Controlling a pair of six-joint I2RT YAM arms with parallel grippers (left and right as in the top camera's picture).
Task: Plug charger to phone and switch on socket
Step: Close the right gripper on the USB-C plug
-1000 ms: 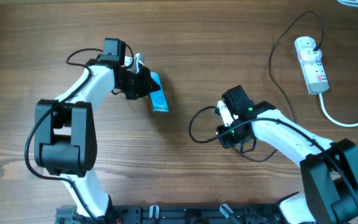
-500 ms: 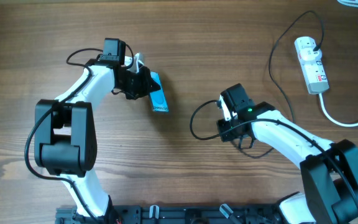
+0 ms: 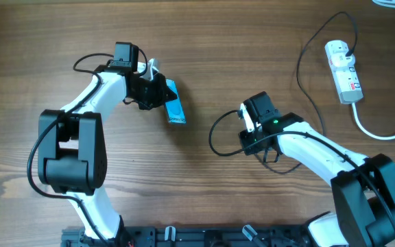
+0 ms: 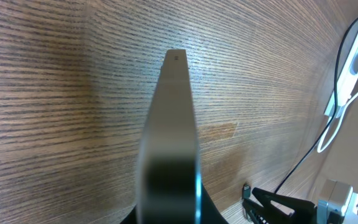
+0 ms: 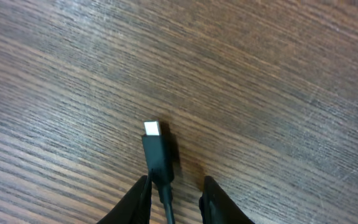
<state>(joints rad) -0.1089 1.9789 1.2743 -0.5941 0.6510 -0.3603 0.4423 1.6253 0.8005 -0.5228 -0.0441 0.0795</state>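
Holds the phone (image 3: 175, 104) in the left gripper (image 3: 158, 92), jaws closed hard on it, left of the middle of the table (image 3: 60, 41) and toward the far edge. Shows from overhead as a narrow teal-and-pale-blue slab, held tilted rather than lying flat, slanting toward the near edge. Fills the centre of the left wrist view as a thin silver edge (image 4: 173, 124), blurred and dark close to the camera, with a small dark mark near its far end. Cannot tell whether touching the wood.

Straddles the charger (image 5: 158, 155) with the right gripper (image 5: 176, 183), just right of the middle of the table: jaws part open, one finger (image 5: 138, 198) against the black cable, the other standing clear of it, nothing clamped. Ends in a squat black plug with a short bright metal tip, pointing away from the fingers, close over the wood. Curls from the gripper in a thin black loop (image 3: 212, 140), then runs on toward the socket (image 3: 342, 72).

Sits near the far right corner: white strip, red marks on its switches, thick white cord (image 3: 382, 134) curving off toward the right edge.
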